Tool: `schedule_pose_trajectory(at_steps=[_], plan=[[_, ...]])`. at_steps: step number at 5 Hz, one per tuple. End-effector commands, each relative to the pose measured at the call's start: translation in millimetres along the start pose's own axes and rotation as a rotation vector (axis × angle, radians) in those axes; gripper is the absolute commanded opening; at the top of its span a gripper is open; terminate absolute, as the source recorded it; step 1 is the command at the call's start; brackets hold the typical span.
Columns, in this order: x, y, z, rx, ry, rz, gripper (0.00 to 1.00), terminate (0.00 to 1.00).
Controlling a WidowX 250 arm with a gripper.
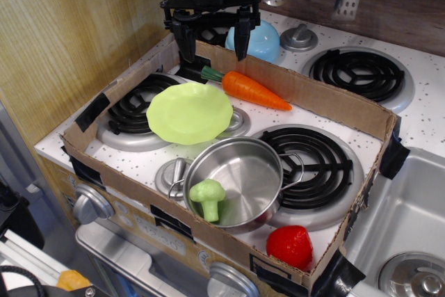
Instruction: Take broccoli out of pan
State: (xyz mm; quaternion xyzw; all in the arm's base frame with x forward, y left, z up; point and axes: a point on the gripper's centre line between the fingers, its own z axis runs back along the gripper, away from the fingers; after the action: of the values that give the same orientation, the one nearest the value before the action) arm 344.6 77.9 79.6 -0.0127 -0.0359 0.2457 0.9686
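Observation:
The light-green broccoli point(208, 198) lies inside the shiny steel pan point(243, 165), against its near-left rim, head up and leaning on the wall. The pan stands at the front of the toy stove, inside a cardboard border. My black gripper point(212, 45) hangs at the back of the stove, well above and behind the pan. Its two fingers are spread wide apart and hold nothing.
A lime-green scalloped plate point(190, 113) lies on the left burner. An orange carrot point(252, 89) lies behind it. A red toy point(290, 246) sits at the front right corner. A blue lid point(259, 41) is behind the gripper. Cardboard walls point(327, 99) ring the stove; a sink point(410, 220) is at right.

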Motion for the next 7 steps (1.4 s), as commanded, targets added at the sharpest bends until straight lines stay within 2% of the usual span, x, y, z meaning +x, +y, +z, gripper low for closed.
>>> schedule_pose_trajectory(at_steps=[1, 2, 3, 4, 6, 7], plan=[[0.0, 0.0, 0.0, 0.0, 0.0, 0.0, 1.0, 0.0], [-52.0, 2.1, 14.7, 0.06, -0.055, 0.12, 1.0, 0.0], [-81.2, -3.5, 25.1, 0.086, -0.028, 0.214, 1.0, 0.0], [-100.3, -11.2, 32.4, 0.097, -0.045, 0.294, 1.0, 0.0], [-124.8, -21.6, 3.0, 0.014, -0.022, 0.422, 1.0, 0.0], [-127.6, -27.0, -15.2, -0.029, -0.026, 0.456, 1.0, 0.0]])
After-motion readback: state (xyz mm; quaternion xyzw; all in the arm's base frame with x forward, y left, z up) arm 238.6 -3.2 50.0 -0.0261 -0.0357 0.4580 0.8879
